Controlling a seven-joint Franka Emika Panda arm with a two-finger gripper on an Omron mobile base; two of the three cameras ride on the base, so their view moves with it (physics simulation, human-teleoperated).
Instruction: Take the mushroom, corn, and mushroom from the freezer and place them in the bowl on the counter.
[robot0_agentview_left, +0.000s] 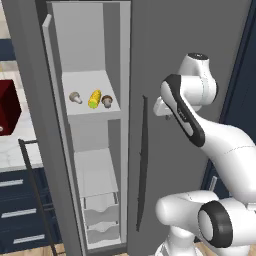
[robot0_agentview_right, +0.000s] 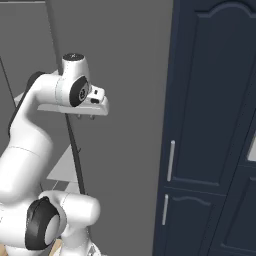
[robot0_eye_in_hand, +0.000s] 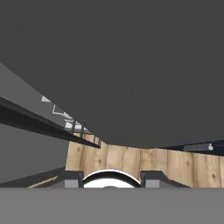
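Sitting on the open freezer (robot0_agentview_left: 90, 65) shelf: two mushrooms (robot0_agentview_left: 75, 97) flanking corn (robot0_agentview_left: 94, 99); gripper (robot0_agentview_right: 85, 117) state unclear.

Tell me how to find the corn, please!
Look at the tall dark-grey freezer with its door open, then at the pale upper shelf inside. Three small things sit in a row there; the corn is the middle one, yellow and stubby, between two brownish mushrooms.
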